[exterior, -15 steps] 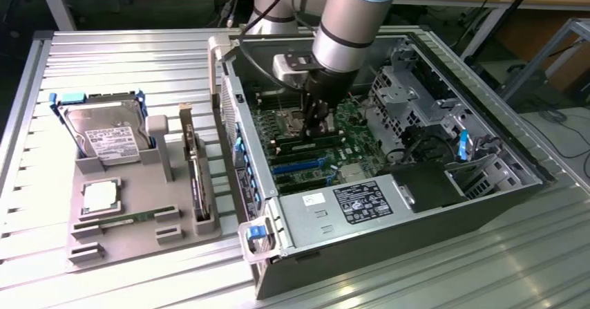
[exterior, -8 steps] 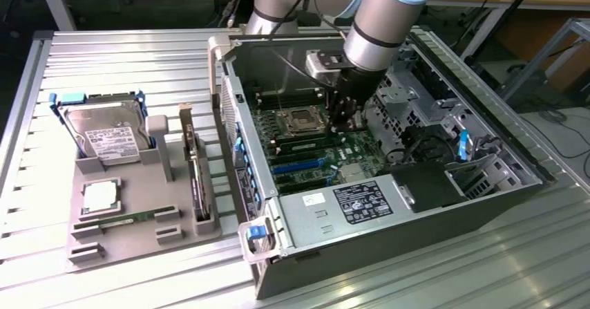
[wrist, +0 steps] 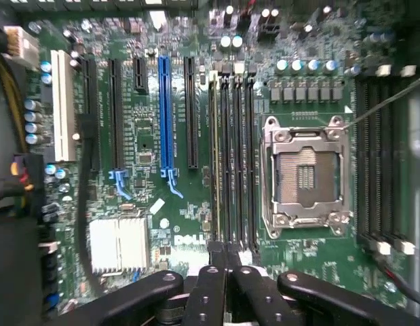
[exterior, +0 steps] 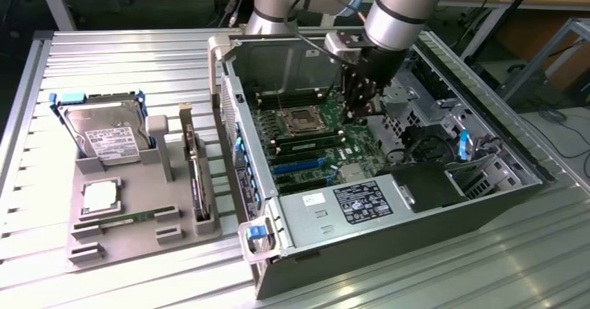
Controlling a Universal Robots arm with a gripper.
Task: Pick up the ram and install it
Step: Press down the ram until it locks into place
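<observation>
Black pincer (wrist: 226, 261) fingers are seen pressed together, closed at the end of a ram stick (wrist: 214, 156) standing on edge in the memory slot nearest the black expansion slots, beside three empty slots. Insertion is judged largely done; whether the latches are seated cannot be told. Past them, the bare CPU socket (wrist: 304, 178). In the exterior view the pincer (exterior: 355, 112) is down inside the computer case (exterior: 405, 216); a second ram stick (exterior: 124, 220) lies in the grey tray (exterior: 138, 243) on the counter (exterior: 55, 81).
</observation>
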